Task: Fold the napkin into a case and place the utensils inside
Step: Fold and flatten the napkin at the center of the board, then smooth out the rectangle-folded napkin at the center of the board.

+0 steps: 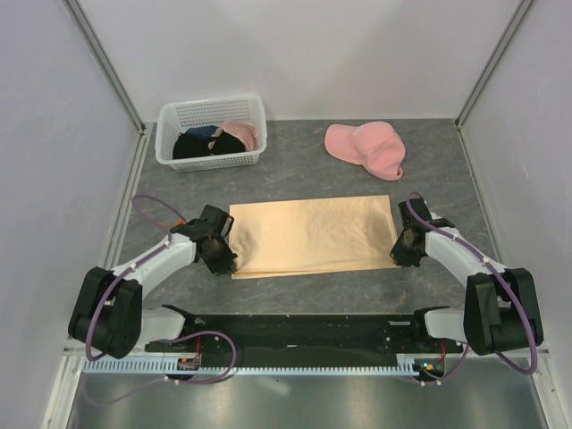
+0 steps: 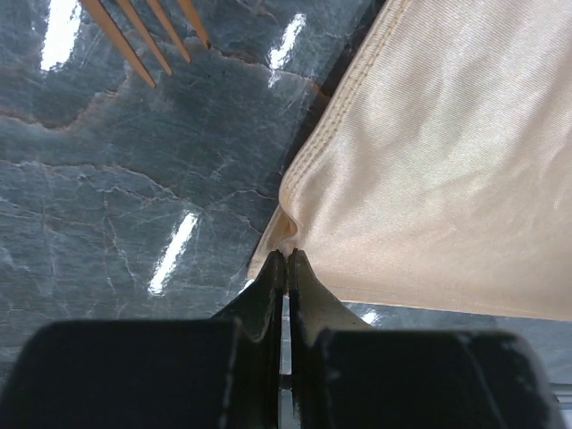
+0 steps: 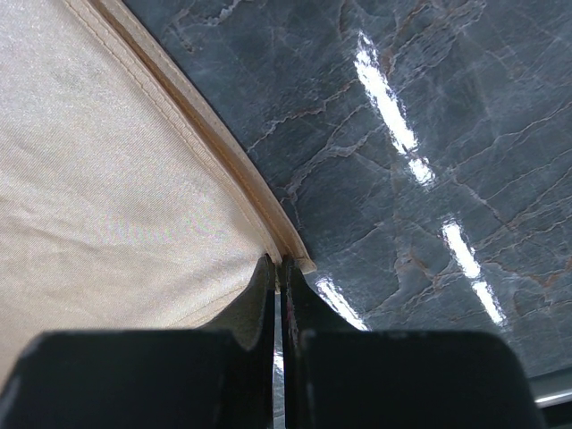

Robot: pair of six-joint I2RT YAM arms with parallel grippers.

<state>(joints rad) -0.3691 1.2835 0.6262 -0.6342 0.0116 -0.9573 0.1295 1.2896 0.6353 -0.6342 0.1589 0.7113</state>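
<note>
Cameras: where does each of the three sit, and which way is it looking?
Top view: fixed above and behind the arms, looking down on the table; both arms show, the left gripper and right gripper pinching the napkin by its near corners, basket and cap beyond.
Left wrist view: on the left arm, looking along its shut fingers at a napkin corner; fork tips top left.
Right wrist view: on the right arm, looking along its shut fingers at the other corner.
Shared: both wrist views show the napkin's hem over the table.
</note>
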